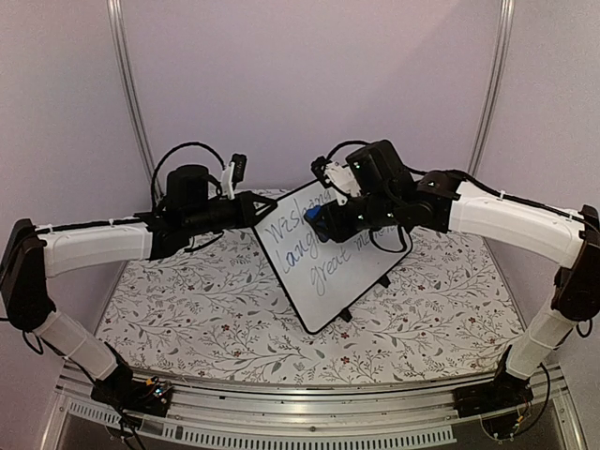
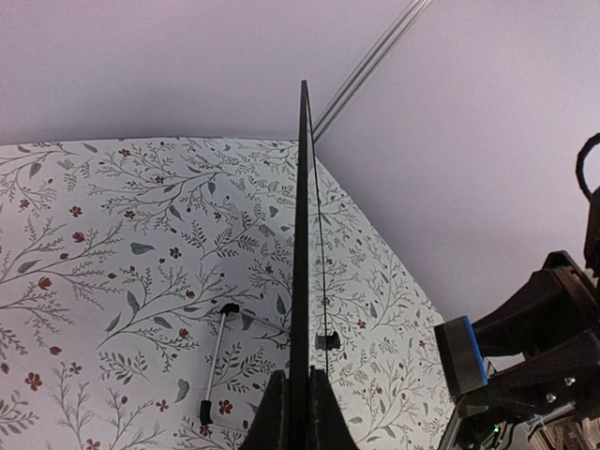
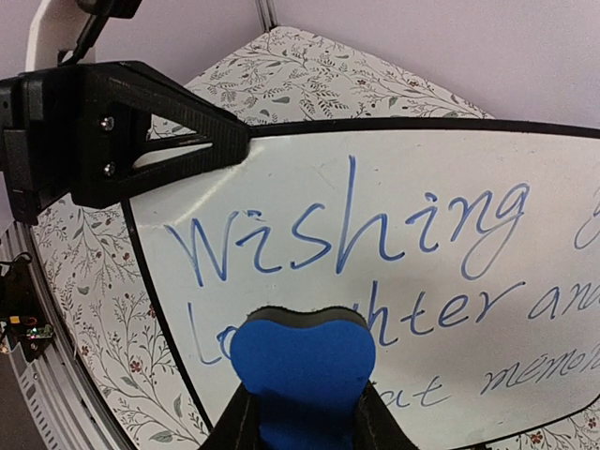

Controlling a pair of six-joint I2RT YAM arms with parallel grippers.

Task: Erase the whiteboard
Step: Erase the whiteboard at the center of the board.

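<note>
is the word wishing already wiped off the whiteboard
No, the blue word Wishing stands whole on the whiteboard, above the blue eraser pinched in the right fingers.

You have a whiteboard (image 3: 412, 300) with a glossy, smooth white face and a thin black rim. The eraser (image 3: 302, 370) looks like matt blue foam with a grey backing. The left pincer (image 2: 300, 405) is matt black plastic. Your counter (image 1: 187, 309) wears a matt floral-print covering, cloth or paper, hard to tell which.
</note>
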